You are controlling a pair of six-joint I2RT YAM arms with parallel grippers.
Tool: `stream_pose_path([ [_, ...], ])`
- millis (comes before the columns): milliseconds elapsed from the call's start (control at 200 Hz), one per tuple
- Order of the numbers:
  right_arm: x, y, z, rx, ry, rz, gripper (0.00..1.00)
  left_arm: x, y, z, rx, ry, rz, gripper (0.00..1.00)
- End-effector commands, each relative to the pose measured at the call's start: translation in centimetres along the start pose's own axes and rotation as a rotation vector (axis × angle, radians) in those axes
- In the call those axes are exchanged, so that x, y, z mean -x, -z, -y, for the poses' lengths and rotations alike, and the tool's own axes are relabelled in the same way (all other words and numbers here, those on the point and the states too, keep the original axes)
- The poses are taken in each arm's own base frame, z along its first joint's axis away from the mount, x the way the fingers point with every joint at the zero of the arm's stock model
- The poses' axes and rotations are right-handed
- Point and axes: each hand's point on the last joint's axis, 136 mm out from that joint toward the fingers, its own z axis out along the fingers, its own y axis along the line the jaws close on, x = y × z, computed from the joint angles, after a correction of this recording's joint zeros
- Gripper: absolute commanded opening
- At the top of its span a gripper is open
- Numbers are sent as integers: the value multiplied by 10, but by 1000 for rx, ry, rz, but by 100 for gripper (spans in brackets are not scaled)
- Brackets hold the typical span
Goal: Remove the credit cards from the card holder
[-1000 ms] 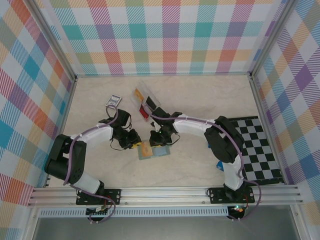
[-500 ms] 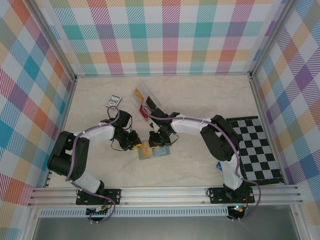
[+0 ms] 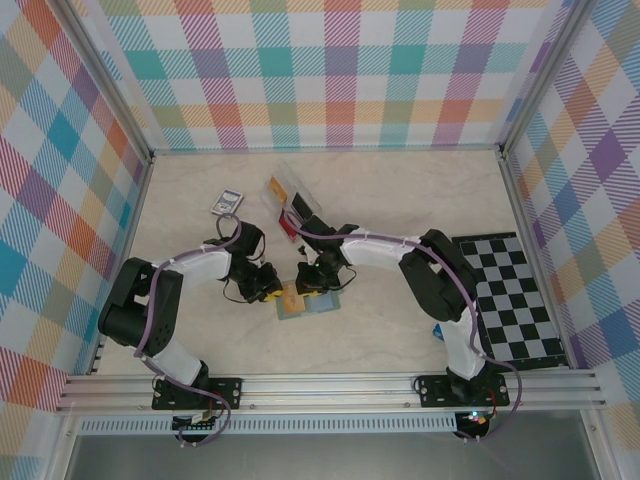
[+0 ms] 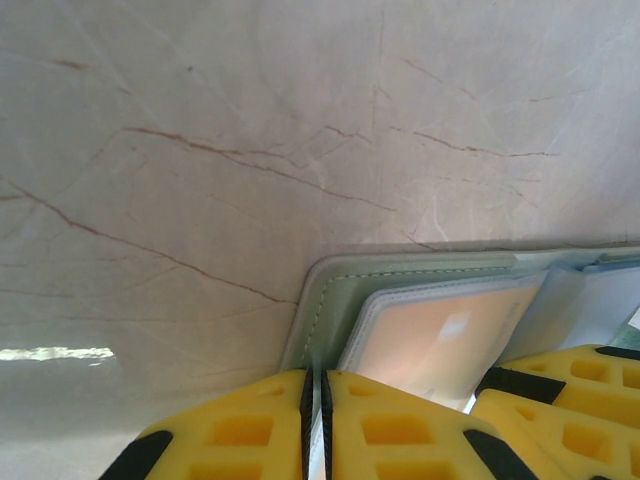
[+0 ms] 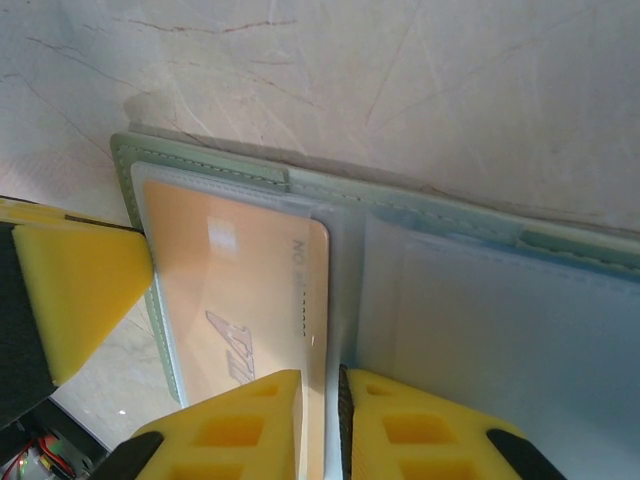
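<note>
Two claws, both right at the same little wallet, lol. Left claw has its yellow fingers squeezed down to a hairline slit, and the sage-green edge of the card holder runs straight into that slit, so it's pinching the holder's outer edge. Right claw is a bit wider, fingers slightly apart, with the pale blue-grey lining by the fold going in between them. Looks like it's at the holder's inside layer, though I can't tell for sure whether the card's edge is in there too. The holder lies open and flat on the marble-look table, right between the two claws, which face each other across it. One orange credit card sits in the clear pocket on the half nearer the left claw, its long edge right against the right claw's fingertip. Farther out beyond both claws there's a clear tray, well apart, and a small dark picture card beyond the left claw.
</note>
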Motion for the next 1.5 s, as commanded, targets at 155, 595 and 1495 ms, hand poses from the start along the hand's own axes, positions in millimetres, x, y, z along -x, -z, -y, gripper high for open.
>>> stream_pose_path([
  [155, 4, -6, -7, 38, 4, -23, 17, -9, -6, -10, 36, 2, -47, 13],
  [595, 3, -8, -14, 83, 18, -39, 14, -10, -8, -13, 41, 3, -51, 12],
  [1495, 5, -10, -7, 54, 8, -22, 6, -12, -12, -23, 77, 24, -50, 9],
])
